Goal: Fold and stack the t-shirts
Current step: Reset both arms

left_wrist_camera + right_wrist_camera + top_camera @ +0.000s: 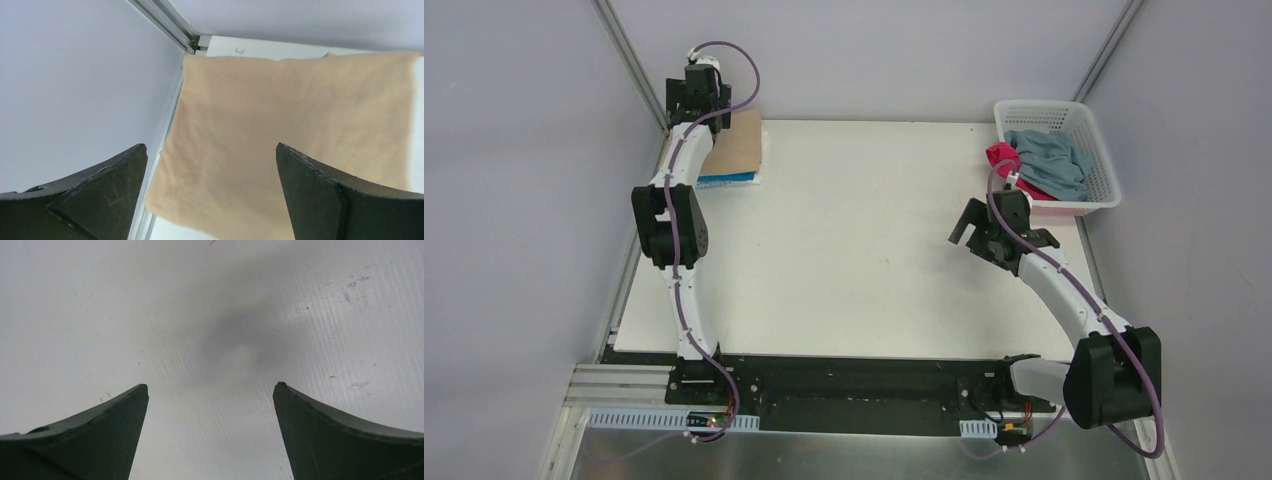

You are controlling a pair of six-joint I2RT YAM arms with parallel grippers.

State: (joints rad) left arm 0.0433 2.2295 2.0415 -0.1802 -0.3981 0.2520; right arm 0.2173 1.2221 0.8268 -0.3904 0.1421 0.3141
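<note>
A folded tan t-shirt lies at the back left corner of the table on top of a folded bright blue t-shirt, of which only the front edge shows. My left gripper is open and empty above the tan shirt's left side; the left wrist view shows the tan shirt below the gripper. A grey-blue t-shirt and a magenta-pink t-shirt lie crumpled in the basket. My right gripper is open and empty over bare table, in front of and left of the basket; it also shows in the right wrist view.
The white lattice basket stands at the table's back right corner. The white table is bounded by grey walls with metal frame rails close behind the tan shirt.
</note>
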